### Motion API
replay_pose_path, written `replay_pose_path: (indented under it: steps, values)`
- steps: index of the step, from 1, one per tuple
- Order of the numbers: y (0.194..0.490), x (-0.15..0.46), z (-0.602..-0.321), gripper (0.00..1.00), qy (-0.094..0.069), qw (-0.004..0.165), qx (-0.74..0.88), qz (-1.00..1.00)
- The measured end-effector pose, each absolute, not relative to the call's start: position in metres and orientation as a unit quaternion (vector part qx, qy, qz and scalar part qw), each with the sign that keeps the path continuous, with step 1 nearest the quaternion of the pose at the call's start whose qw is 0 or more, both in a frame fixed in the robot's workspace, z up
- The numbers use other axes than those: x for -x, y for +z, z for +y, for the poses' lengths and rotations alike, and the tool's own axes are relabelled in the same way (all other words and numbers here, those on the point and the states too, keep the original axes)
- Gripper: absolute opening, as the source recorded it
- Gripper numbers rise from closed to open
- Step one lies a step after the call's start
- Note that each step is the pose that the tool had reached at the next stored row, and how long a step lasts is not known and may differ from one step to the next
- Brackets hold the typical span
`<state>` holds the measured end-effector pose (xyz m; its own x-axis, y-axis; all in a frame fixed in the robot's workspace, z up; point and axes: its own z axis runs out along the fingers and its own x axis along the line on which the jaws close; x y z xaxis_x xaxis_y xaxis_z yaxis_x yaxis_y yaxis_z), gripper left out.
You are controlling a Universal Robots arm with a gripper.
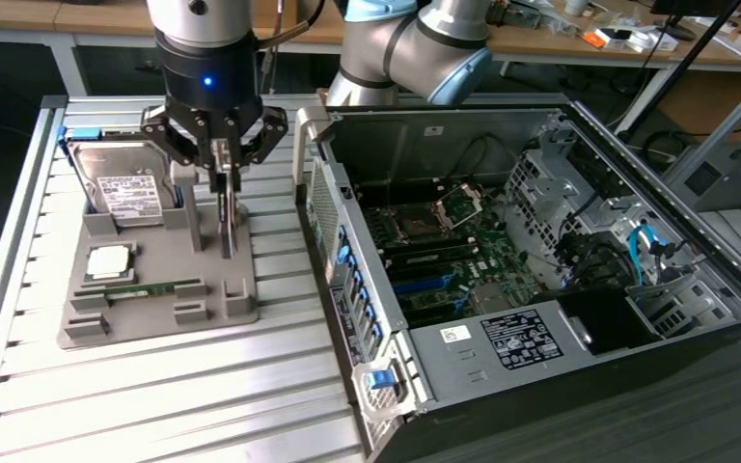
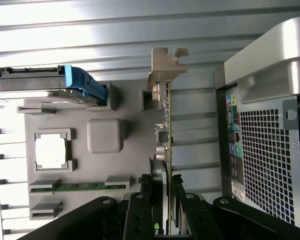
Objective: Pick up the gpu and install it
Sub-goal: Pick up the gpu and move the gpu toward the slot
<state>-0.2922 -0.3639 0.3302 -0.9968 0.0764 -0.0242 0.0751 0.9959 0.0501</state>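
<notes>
Exterior view | fingers (image 2: 140, 215) clamped on thin dark circuit card with silvery bracket (image 1: 227, 227), upright over grey plastic tray (image 1: 151, 323) | silver white-labelled hard drive (image 1: 126, 188) just beside | open black computer case (image 1: 403, 145) at exterior view's right

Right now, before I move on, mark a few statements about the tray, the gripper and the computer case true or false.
The gripper is closed on the graphics card at the grey tray. True.
The hard drive lies flat on the bare table. False: the hard drive stands in the tray.
The computer case has its side open. True.
The memory stick is fitted in the case. False: the memory stick lies in the tray.
</notes>
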Motion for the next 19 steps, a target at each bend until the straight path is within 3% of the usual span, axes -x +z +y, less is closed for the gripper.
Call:
replay_pose_path:
  steps: [19]
  values:
    - [0.3392, 0.2922, -0.3639, 0.27, 0.025, 0.013, -0.038, 0.999]
